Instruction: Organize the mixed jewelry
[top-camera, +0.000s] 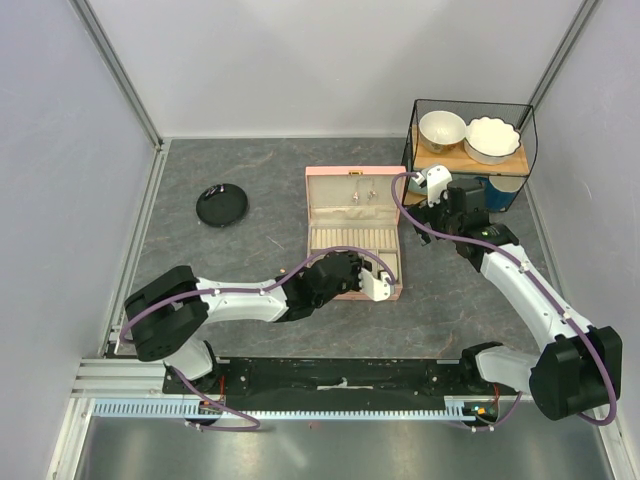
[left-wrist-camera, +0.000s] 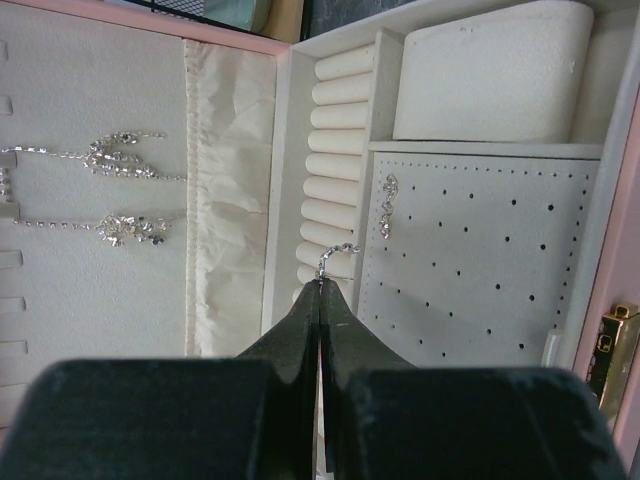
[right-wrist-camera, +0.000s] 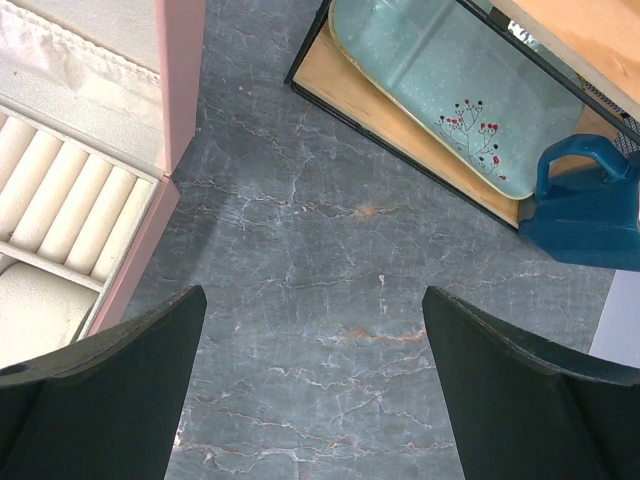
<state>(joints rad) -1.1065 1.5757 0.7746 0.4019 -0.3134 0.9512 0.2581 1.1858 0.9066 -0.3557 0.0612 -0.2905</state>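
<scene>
Left end effector (left-wrist-camera: 320, 292): pinching tight on a small silver hook piece (left-wrist-camera: 338, 253), with the tips meeting and only the curl showing above them.
Where the piece is: hanging inside the open pink box (left-wrist-camera: 622, 180), over the seam between the ring rolls (left-wrist-camera: 338, 150) and the perforated panel (left-wrist-camera: 480, 270).
In the box: a drop earring (left-wrist-camera: 388, 205) is sitting on that panel, and two sparkling strands (left-wrist-camera: 118, 155) are lying against the lid lining.
Right end effector (right-wrist-camera: 312, 300): hovering wide apart and empty over the bench (right-wrist-camera: 300, 230), just beside the box's outer wall.
Step in hand: the left arm appears to be delivering the held piece to its compartment.
Next move: likely calling for a slight shift toward the panel, near the seated earring. It is also calling for a gentle lowering before the tips part, as so tiny a piece risks clinging to a pad or slipping between the rolls.
</scene>
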